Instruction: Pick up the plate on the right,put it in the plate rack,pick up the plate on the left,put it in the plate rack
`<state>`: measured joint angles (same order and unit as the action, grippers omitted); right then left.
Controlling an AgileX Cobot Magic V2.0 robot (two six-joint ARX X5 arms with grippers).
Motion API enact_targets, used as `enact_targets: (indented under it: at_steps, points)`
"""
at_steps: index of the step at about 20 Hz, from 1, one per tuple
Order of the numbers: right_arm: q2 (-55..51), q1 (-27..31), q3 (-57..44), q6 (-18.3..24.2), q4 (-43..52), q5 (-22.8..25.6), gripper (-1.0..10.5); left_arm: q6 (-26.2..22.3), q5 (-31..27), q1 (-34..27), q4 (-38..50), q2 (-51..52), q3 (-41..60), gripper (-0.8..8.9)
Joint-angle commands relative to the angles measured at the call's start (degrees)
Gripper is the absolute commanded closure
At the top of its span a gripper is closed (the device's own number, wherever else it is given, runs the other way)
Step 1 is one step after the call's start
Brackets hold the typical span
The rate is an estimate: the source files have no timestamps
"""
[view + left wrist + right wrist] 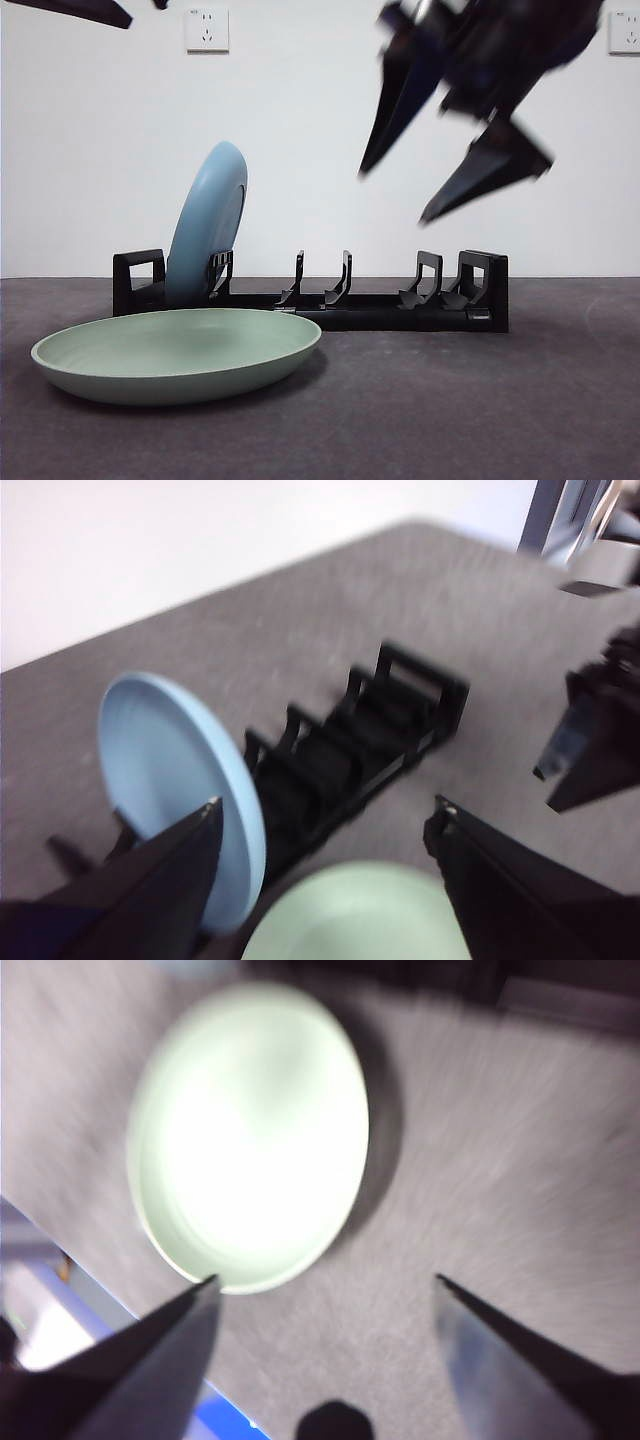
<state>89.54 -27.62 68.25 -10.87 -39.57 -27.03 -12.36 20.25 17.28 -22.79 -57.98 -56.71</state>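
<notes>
1. The blue plate (pixel 207 222) already stands on edge in the plate rack (pixel 330 298), in the slot nearest the rack's boxy end on the front view's left side, leaning a little
2. The green plate (pixel 176 353) lies flat on the desk (pixel 480 400), just in front of that same end of the rack and apart from it; this looks like the plate still to be racked, so the step in hand is judged to be picking it up
3. The left pincer (pixel 325 815) hangs above the green plate (pixel 360 915) and the blue plate (pixel 175 780), jaws spread wide and empty
4. The right pincer (pixel 395 195) is high over the rack's far end, blurred, jaws wide apart and holding nothing; its own camera looks down on the green plate (pixel 250 1135)
5. To do it well, I would take the green plate by its rim at a point facing away from the rack, one jaw under the lip and one inside, since the plate sits low and its edge is thin
6. Lift and tip it upright before moving over the rack, keeping clear of the blue plate, which could be knocked out of its slot
7. Aim for an empty pair of prongs (pixel 320 280) further along, and lower the edge squarely between them before letting go
</notes>
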Motion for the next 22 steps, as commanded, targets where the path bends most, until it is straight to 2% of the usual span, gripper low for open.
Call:
enact_targets:
  at_steps: [1, 2, 4, 6, 16, 22]
  points:
    - [4.9, -1.92, 0.02, 0.9, 1.79, -0.11, 6.7, -12.02, -7.32, 3.93, -6.62, 1.31, 0.04, 4.68]
    - [6.84, -2.86, 0.02, 0.85, 3.13, -0.09, 6.7, -15.02, -12.48, 6.21, -9.46, 1.64, 0.04, 4.68]
    - [10.25, -4.42, 0.02, -0.2, 6.05, -0.11, 6.7, -17.49, -22.38, 10.91, -14.03, 1.66, 0.04, 4.68]
    - [13.09, -5.57, 0.02, -1.38, 8.33, -0.07, 6.7, -17.7, -27.19, 14.4, -15.74, 1.66, 0.04, 4.68]
    - [19.41, -6.45, 0.02, -4.13, 15.61, -0.09, 6.8, -17.66, -28.22, 21.24, -14.91, 1.66, 0.04, 4.68]
    - [20.85, -6.64, 0.02, -5.27, 16.85, 0.02, 8.9, -17.66, -30.75, 21.88, -14.99, 1.66, 0.04, 4.68]
